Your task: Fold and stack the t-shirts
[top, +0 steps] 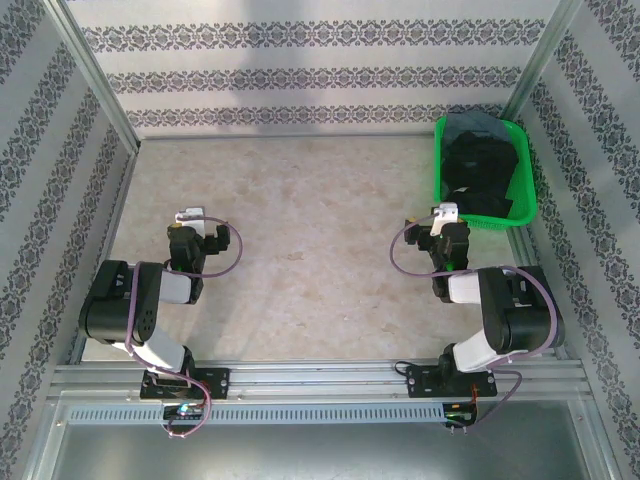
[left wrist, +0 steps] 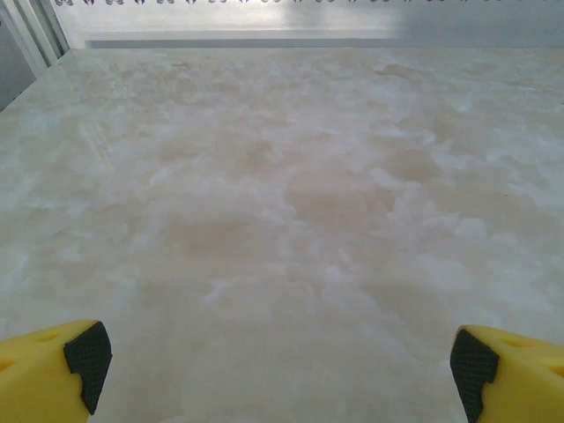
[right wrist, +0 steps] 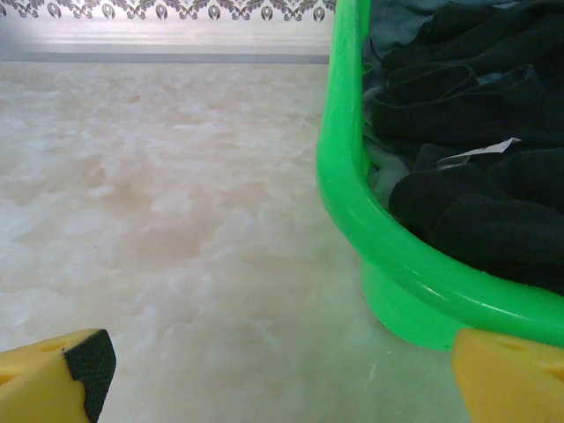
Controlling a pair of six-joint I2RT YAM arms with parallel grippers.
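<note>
While reading from the left, finds the left end effector (top: 195, 226) low over the pale marbled bench (top: 310, 190), spread wide and pinching nothing, yellow black-padded fingertips (left wrist: 53, 366) far apart at the lower corners of the left wrist view with bare bench between. Further right, finds the right end effector (top: 443, 224) likewise spread wide and pinching nothing, just beside the near left corner of the bright green basket (top: 437, 170). Cannot tell contact between its right finger and the basket wall. At far right, finds the black t-shirt (right wrist: 476, 106) crumpled inside the basket, heaped on top with a white label (right wrist: 480, 152) showing, and the slate grey t-shirt (right wrist: 388, 35) peeking out along the left wall and far end.
</note>
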